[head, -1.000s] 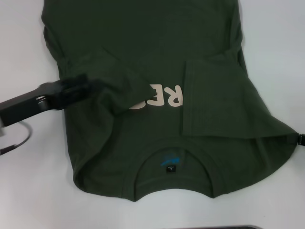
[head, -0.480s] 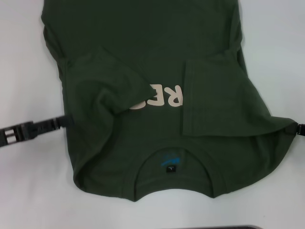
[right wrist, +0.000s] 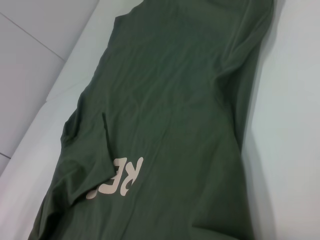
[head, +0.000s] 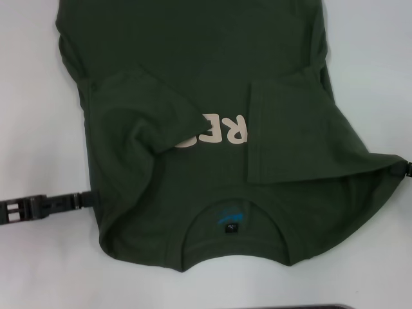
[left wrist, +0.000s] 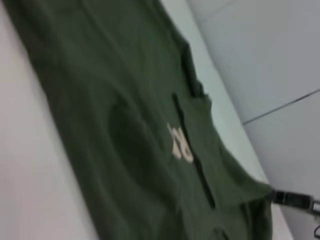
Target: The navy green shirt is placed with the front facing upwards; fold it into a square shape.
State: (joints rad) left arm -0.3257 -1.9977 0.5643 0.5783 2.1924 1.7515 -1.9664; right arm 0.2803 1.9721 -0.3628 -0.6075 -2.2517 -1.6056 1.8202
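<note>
Centrally spread on a white table (head: 32,270): the navy green shirt (head: 206,58), front up, collar (head: 232,225) nearest the robot, body running away toward the far edge. Both short sleeves folded inward over the chest: left sleeve (head: 145,119) lying as a rumpled flap, right sleeve (head: 290,129) as a flatter panel with a straight hemmed edge. Between the two flaps, pale cream letters (head: 222,131), partly covered, reading upside down from the head view. Inside the round collar, a small black tag with a blue mark above it. Fabric creased along both side edges, near hem of the shoulders bunched slightly.

Low at the shirt's left edge, near the shoulder: left gripper (head: 87,198), dark and slim, tip touching or just meeting the cloth; cannot tell whether spread, pressed together, or pinching fabric. At the shirt's right edge, where the right shoulder corner pulls out to a point: right gripper (head: 407,168), mostly cut off by the picture's edge; also seen far off in the left wrist view (left wrist: 292,198) at the same corner. Gripper shut, pinching that corner.

Along the near edge of the head view, a thin dark strip (head: 290,307).
</note>
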